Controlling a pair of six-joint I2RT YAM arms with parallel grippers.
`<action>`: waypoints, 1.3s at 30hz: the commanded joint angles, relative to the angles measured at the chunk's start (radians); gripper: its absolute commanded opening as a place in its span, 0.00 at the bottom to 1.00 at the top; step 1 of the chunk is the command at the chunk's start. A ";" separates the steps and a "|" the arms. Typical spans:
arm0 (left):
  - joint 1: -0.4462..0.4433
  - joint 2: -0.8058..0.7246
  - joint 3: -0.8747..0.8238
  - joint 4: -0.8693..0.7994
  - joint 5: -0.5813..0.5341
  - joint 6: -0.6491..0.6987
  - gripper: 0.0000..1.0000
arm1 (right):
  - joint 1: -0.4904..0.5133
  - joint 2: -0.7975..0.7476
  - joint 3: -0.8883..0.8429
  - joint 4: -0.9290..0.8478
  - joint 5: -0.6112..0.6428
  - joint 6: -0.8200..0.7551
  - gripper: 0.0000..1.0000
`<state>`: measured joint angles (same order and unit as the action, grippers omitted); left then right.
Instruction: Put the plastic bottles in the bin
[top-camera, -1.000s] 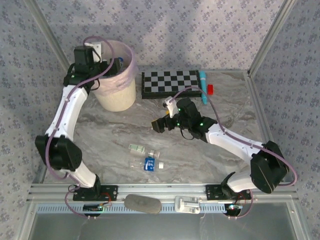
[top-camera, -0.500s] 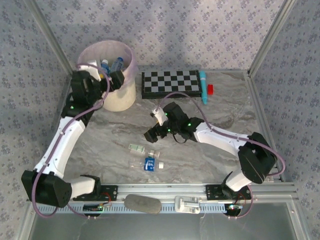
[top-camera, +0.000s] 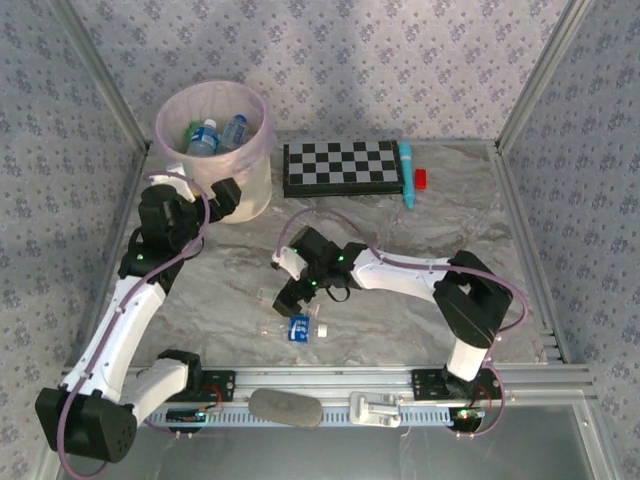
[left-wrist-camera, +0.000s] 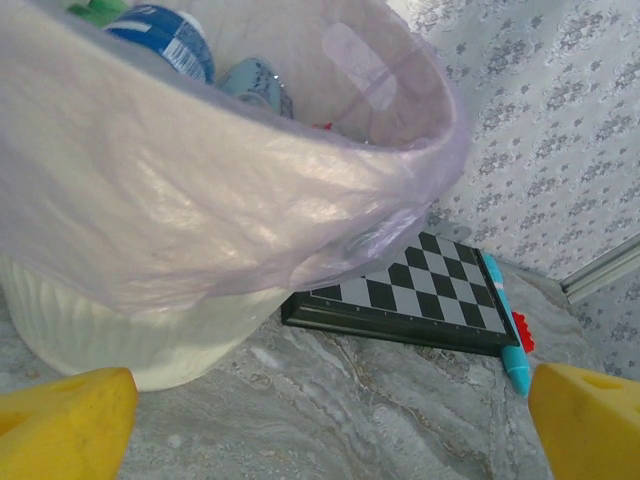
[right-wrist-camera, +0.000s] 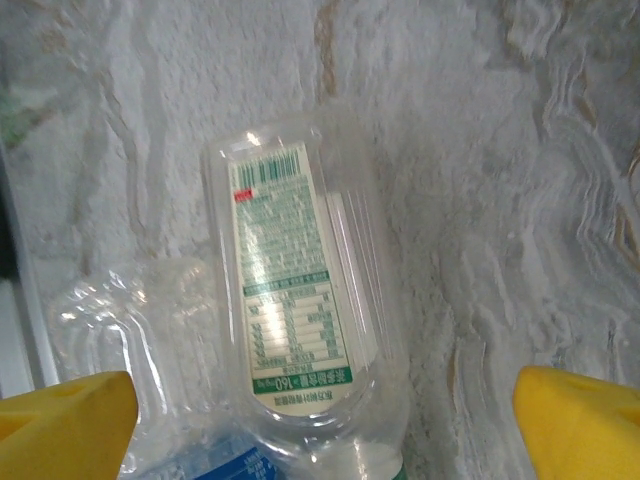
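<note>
1. Patterned wallpaper closes in a grey marbled table. From above, the bin stands at the far left with several bottles lying inside it. The left gripper was over the bin's mouth a second ago. It has now pulled back to the near side of the bin's wall, jaws spread and empty, so its bottle looks delivered.
2. In the same view, the right gripper has swung from mid-table toward the near left. It now sits over the green-labelled bottle, with the blue-labelled bottle lying just nearer. The chessboard, pen and red block lie along the far edge.
3. The left wrist camera looks across at the bin's pink liner bulging over the rim, with bottle tops showing inside. Its yellow fingers stand at the two lower corners, wide apart, with nothing between them.
4. In the right wrist view, the green-labelled bottle lies flat on the table, lengthwise between the yellow fingers. The fingers are spread wide and not yet touching it. Crumpled clear plastic and a blue label crowd its near-left side. Closing on this bottle looks like the step in hand, though a finger may catch the neighbour. At least two bottles remain on the table.
</note>
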<state>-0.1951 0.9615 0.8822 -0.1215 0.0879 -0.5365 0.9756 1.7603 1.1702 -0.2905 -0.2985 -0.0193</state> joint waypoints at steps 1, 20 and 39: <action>0.012 -0.012 -0.029 0.029 -0.011 -0.037 1.00 | 0.011 0.043 0.069 -0.063 0.055 -0.050 0.98; 0.017 -0.006 -0.047 0.034 -0.004 -0.056 1.00 | -0.007 0.150 0.108 -0.080 0.210 -0.108 0.86; 0.017 -0.004 -0.050 0.045 0.006 -0.076 1.00 | 0.049 0.106 0.069 -0.043 0.258 -0.160 0.96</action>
<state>-0.1848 0.9581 0.8288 -0.1078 0.0856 -0.5972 1.0256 1.8523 1.2293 -0.3099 -0.0898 -0.1547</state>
